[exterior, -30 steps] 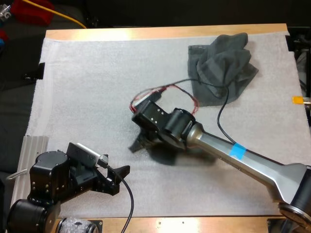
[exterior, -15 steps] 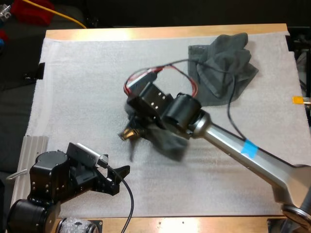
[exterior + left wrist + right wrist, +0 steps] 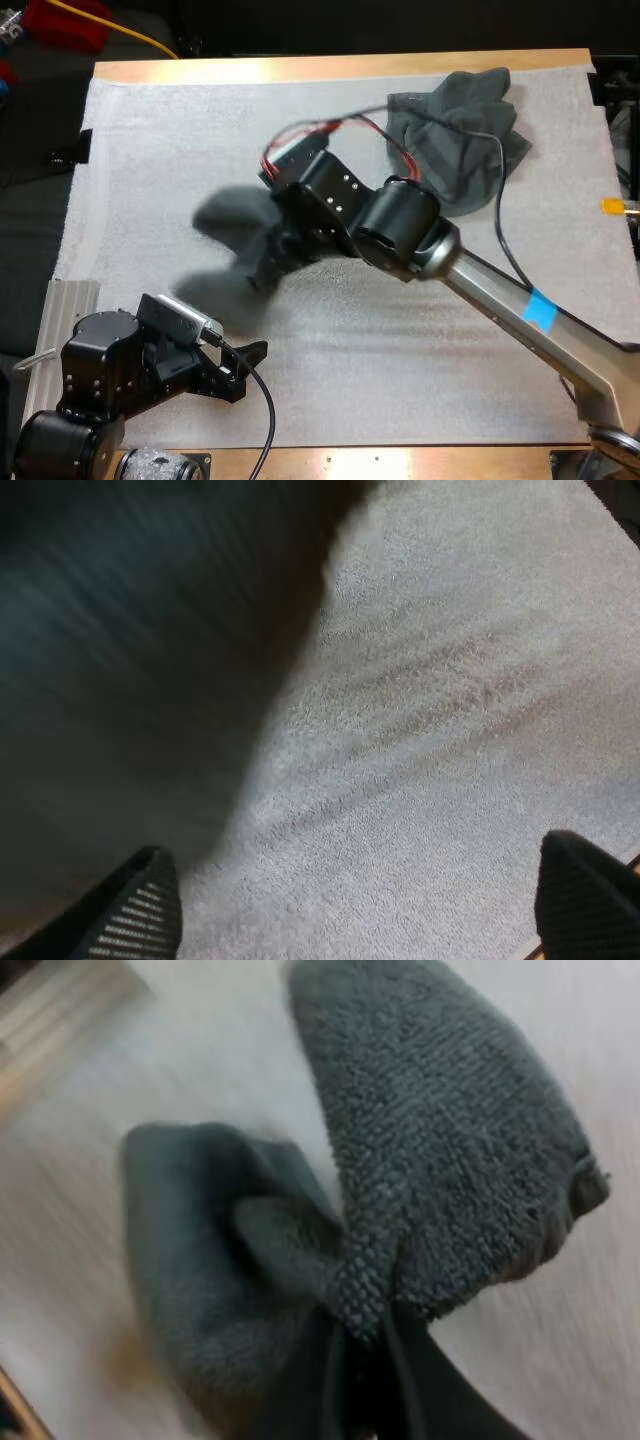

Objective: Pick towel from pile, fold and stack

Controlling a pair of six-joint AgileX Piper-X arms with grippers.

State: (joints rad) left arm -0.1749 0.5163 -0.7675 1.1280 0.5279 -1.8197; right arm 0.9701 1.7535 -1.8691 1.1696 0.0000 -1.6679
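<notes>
Since a second ago the right arm (image 3: 400,225) has lifted higher, staying over nearly the same place on the mat. The towel (image 3: 232,238) it carries has flung out leftward, a blurred dark shape above the mat, between that arm's wrist and the left arm (image 3: 110,375).

The counter (image 3: 300,68) shows as a wooden strip along its far edge, and the white mat (image 3: 150,140) covers nearly all the rest. The right arm reaches in from the counter's near right corner to past the centre. The pile of dark grey-green towels (image 3: 460,140) lies crumpled near the far right corner, well apart from the carried towel.

The right jaws are clamped on the towel. In the right wrist view the black fingers (image 3: 425,1400) pinch a bunched fold, and the cloth spreads from there in two lobes.

The left arm sits at the near left corner. The left jaws stand wide apart and hold nothing, fingertips (image 3: 140,905) over bare mat, with the towel's dark blur just beyond.
</notes>
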